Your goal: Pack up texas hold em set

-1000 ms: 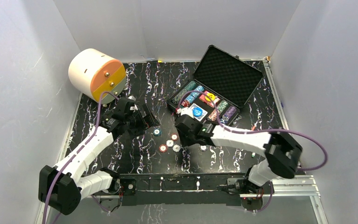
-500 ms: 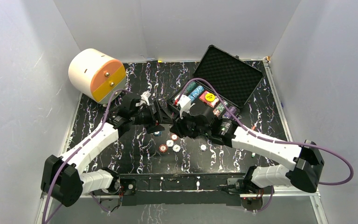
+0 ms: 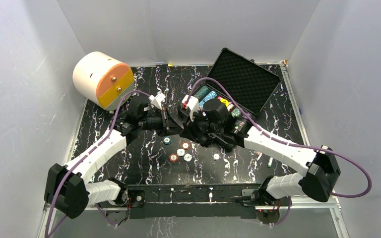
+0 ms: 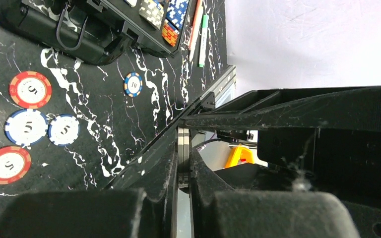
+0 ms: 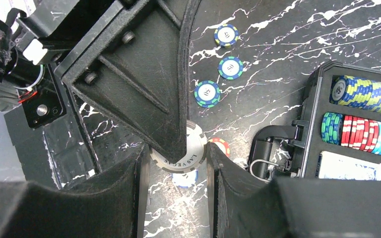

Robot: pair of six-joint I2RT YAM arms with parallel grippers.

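The black case (image 3: pixel 243 82) of the texas hold em set lies open at the back right, with rows of chips (image 5: pixel 362 94) in its grey foam. My two grippers meet above the table's middle. My right gripper (image 5: pixel 178 148) is shut across the rim of a grey-white chip (image 5: pixel 188 158). My left gripper (image 4: pixel 183 136) is shut on the faces of that same chip (image 4: pixel 183 163), which shows edge-on there. In the top view the left gripper (image 3: pixel 171 124) and right gripper (image 3: pixel 188 128) hide the chip. Several loose chips (image 3: pixel 180 152) lie on the table below them.
A white-and-orange round drawer unit (image 3: pixel 101 79) stands at the back left. A red pen (image 4: pixel 194 29) and a green pen (image 4: pixel 203 32) lie beside the case. White walls close in three sides. Blue-green chips (image 5: pixel 230 67) lie near the case's front.
My left arm swung right to the middle and its jaws closed on the chip. My right arm moved back and left to meet it, holding the chip.
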